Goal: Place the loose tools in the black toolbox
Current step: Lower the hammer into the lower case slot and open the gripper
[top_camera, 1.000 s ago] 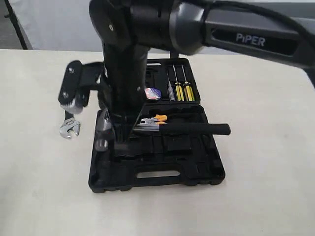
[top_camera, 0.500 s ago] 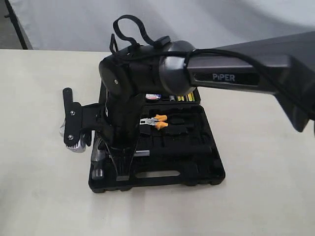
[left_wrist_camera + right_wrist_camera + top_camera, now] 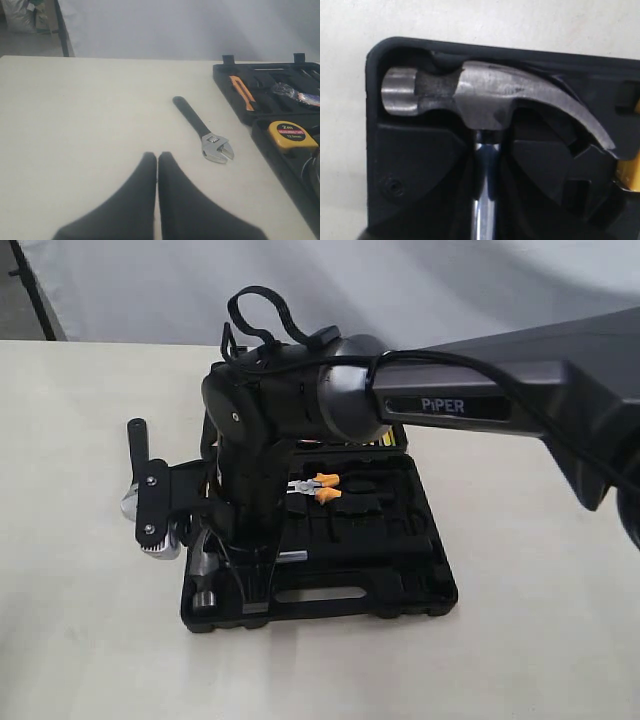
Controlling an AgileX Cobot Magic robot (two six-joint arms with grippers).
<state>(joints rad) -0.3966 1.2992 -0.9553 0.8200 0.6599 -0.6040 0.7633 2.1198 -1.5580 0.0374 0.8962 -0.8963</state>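
Down comes the right arm, and the hammer settles into the toolbox's front-left corner recess.

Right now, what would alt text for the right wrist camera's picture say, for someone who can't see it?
A steel claw hammer lies with its head in a shaped recess at a corner of the black toolbox, the right gripper closed on the shiny neck just below the head. Pale table shows beyond the case's rim.

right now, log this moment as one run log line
right gripper: shut on hammer, head in toolbox recess | left gripper: shut, empty | wrench: on table, outside toolbox
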